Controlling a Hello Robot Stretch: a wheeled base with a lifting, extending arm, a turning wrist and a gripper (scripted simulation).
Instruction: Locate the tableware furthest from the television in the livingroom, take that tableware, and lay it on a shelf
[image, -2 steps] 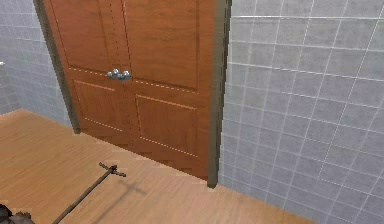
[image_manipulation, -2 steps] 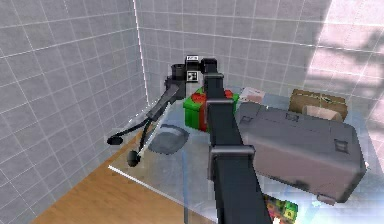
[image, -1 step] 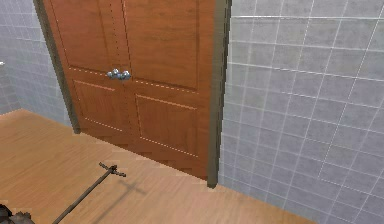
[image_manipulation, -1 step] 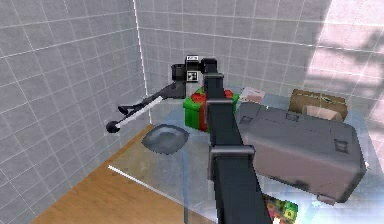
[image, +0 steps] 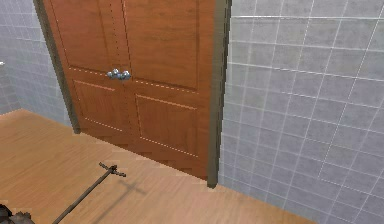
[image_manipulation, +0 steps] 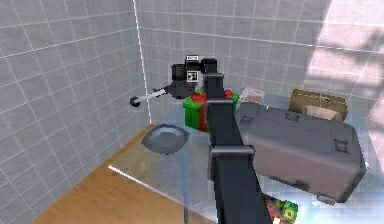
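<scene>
Bowl (image_manipulation: 165, 139) arm-side, wooden doors (image: 135, 60) forward

Grey tiled walls (image: 300, 110) flank a brown wooden double door (image: 150, 50) above a pale wood floor (image: 60, 150).

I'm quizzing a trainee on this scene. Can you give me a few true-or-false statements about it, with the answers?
1. The brown wooden double door is shut. True.
2. The floor is carpeted. False: it is a wooden plank floor.
3. The shallow grey dish lies on the clear glass tabletop. True.
4. The big grey hard case stands on the floor. False: it rests on that tabletop.
5. The pincer points toward the arm side view's right. False: it reaches left from the end of the dark arm.
</scene>
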